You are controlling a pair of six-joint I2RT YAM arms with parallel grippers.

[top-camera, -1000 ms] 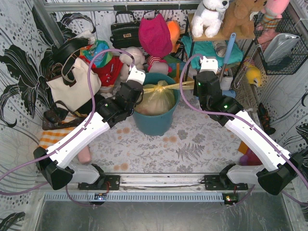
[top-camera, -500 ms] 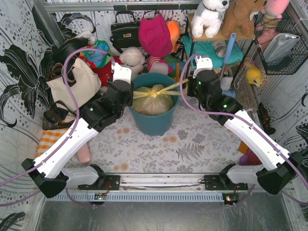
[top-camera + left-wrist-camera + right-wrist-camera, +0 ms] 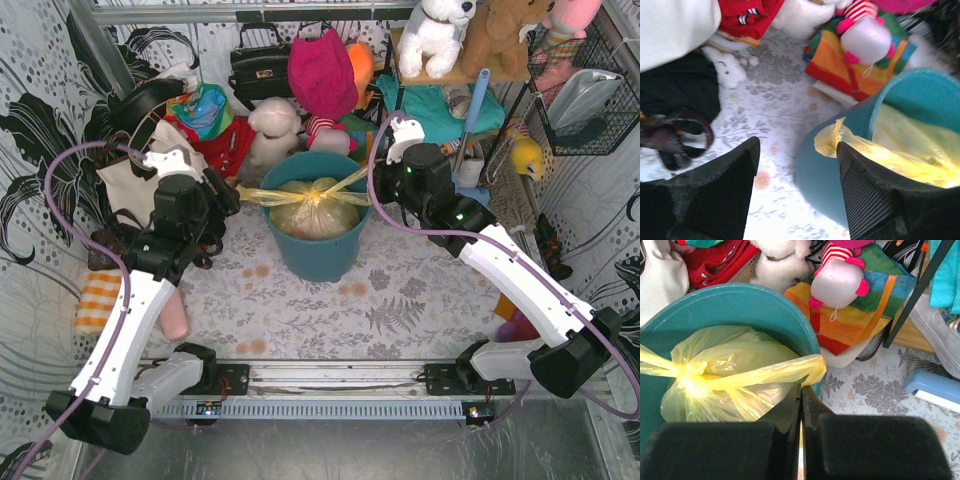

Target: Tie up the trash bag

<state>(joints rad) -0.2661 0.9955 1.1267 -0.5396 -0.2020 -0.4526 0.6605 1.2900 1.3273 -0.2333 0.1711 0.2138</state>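
Observation:
The yellow trash bag (image 3: pixel 315 215) sits in the teal bin (image 3: pixel 310 262), its two flaps crossed in a knot over the top. My right gripper (image 3: pixel 376 184) is at the bin's right rim. In the right wrist view this gripper (image 3: pixel 801 388) is shut on the bag's (image 3: pixel 730 370) right flap, which runs taut from the knot. My left gripper (image 3: pixel 223 192) stands left of the bin. In the left wrist view it (image 3: pixel 797 145) is open, and the left flap's end (image 3: pixel 830 142) hangs free by the right fingertip over the bin wall (image 3: pixel 840 170).
A cream tote bag (image 3: pixel 130 180) leans close behind my left arm. Plush toys (image 3: pixel 275 125), a black handbag (image 3: pixel 260 65) and a shelf rack (image 3: pixel 450 90) crowd the back. A striped cloth (image 3: pixel 100 295) and a pink object (image 3: pixel 176 320) lie at the left.
My left gripper opened and let go of the left flap, and the left arm swung away to the left of the bin. The right gripper stayed shut on its flap.

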